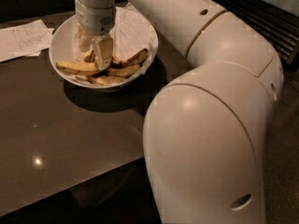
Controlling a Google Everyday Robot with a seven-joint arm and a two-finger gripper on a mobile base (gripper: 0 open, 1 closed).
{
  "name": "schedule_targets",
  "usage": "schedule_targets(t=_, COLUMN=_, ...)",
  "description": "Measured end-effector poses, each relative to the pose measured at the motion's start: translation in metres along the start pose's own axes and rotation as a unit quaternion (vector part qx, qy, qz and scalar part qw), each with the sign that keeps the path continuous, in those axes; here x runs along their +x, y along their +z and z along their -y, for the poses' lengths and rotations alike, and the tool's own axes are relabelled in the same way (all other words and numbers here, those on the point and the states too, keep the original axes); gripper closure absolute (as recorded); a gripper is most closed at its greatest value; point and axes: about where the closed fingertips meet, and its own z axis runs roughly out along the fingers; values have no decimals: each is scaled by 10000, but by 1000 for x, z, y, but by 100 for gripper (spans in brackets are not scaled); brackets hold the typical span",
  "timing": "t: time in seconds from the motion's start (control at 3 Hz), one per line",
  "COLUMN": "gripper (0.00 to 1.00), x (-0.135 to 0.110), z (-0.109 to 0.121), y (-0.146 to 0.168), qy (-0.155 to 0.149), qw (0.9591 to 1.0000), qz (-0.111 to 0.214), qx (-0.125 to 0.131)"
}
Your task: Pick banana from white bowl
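Note:
The white bowl (63,36) stands on the dark table at the upper left, lined with crinkled white paper. It holds several bananas. The banana (76,68), long and yellow, lies along the bowl's front left. Browner bananas (125,71) lie to its right. My gripper (95,55) hangs straight down into the bowl from the white arm. Its fingers (104,50) are open, with their tips down among the bananas at the long banana's right end. The gripper hides what lies right under it.
A written-on white paper sheet (23,38) lies on the table left of the bowl. My bulky white arm (210,125) fills the right half of the view. The glossy dark tabletop (60,139) stretches toward the front left.

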Motion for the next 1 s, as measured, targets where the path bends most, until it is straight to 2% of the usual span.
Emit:
schedule_targets(t=0.33, gripper=37, x=-1, z=0, y=8, qy=2, qw=9999, qz=79, qx=-68)
schedule_targets(t=1.0, gripper=37, x=0, z=-5, y=24, qy=96, qw=9995, qz=210, qx=-234)
